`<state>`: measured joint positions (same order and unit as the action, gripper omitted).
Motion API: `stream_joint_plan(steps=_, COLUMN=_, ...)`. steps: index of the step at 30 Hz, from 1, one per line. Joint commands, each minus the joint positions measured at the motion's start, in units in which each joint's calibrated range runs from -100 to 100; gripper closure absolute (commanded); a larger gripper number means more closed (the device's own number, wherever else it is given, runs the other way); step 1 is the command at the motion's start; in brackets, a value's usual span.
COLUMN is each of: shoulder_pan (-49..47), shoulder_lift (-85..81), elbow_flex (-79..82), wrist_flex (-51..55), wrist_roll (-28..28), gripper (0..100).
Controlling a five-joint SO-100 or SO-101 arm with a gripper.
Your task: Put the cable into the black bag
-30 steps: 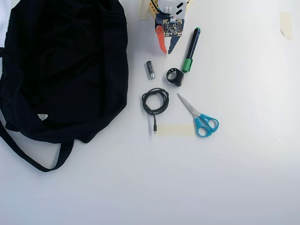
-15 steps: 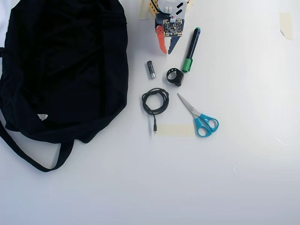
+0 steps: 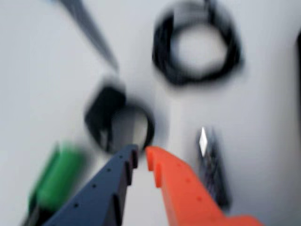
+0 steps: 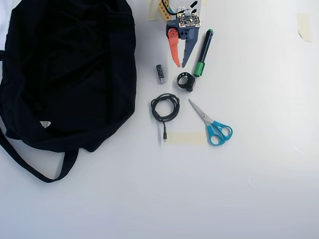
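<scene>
The black bag is spread at the overhead view's left on the desk. The coiled cable is seen just right of it. The claw, narrowly parted and empty, is aimed near the black ring; that ring could be grabbed by mistake.

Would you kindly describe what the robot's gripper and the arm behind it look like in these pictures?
The gripper has two tapering fingers of different colours, one orange and one dark blue-grey, each with a stepped, toothed inner edge and small round holes along its side. In the overhead view a small circuit board sits on top behind them, with yellow printed parts and thin cables beyond.
</scene>
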<state>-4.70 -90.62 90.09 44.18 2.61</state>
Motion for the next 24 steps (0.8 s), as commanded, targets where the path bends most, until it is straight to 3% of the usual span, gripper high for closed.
stream_joint_plan(steps=1, shoulder_pan=-0.7, shoulder_lift=6.6, elbow_flex=-5.1, wrist_flex=-16.4, wrist_roll=-0.1, gripper=98)
stream_joint_plan(steps=8, shoulder_pan=-1.4, shoulder_lift=23.4, elbow_flex=-11.4, wrist_flex=-38.4, wrist_roll=-5.7, gripper=98)
stream_joint_plan(steps=13, shoulder_pan=-1.2, shoulder_lift=38.5, elbow_flex=-22.1, wrist_flex=-46.9, wrist_roll=-5.9, gripper=98)
stream_joint_plan(steps=19, shoulder_pan=-1.6, shoulder_lift=57.2, elbow_flex=-40.5, wrist_flex=-48.0, wrist_roll=-0.3, gripper=97)
stream_joint_plan(steps=24, shoulder_pan=-1.7, shoulder_lift=70.7, elbow_flex=-56.8, wrist_flex=-47.4, wrist_roll=0.0, gripper=97)
